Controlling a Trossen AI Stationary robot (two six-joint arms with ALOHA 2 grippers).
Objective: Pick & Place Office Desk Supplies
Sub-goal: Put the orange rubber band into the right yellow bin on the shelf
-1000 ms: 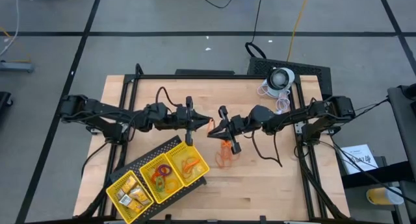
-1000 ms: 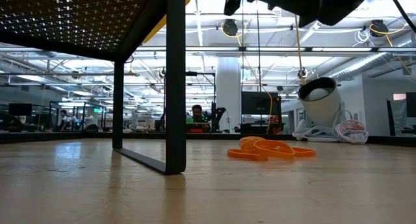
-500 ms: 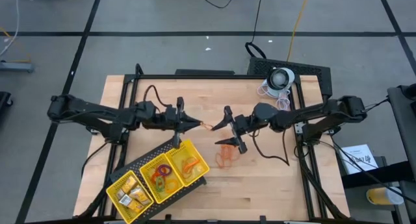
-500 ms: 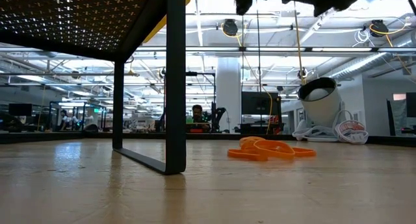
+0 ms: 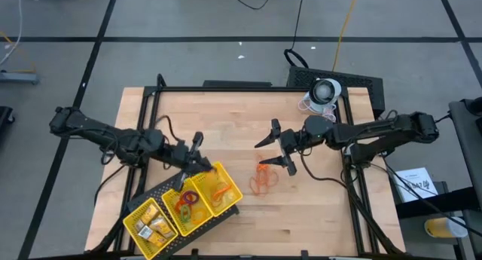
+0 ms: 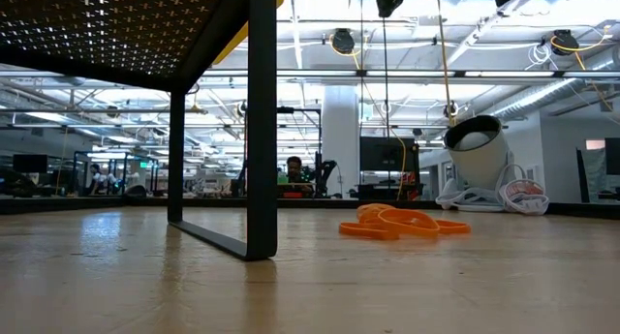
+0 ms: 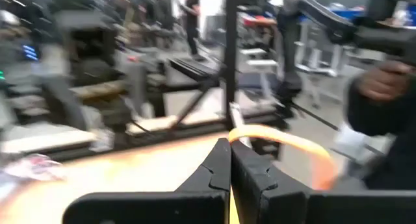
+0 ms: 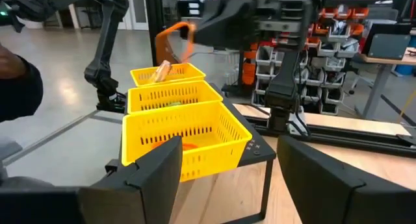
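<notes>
**Orange band carried over the tray**

The left pincer point(image 5: 202, 163) pinches an orange rubber band point(image 7: 286, 141) above the yellow tray point(image 5: 183, 202); more orange bands point(image 5: 263, 180) lie on the pale wooden table point(image 5: 301, 215). The right pincer point(image 5: 280, 146) hangs spread above them, a bright workshop behind

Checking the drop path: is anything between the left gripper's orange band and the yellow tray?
Nothing visible. The left gripper, shut on the orange band, hangs at the yellow tray's near compartment, with open air between.
</notes>
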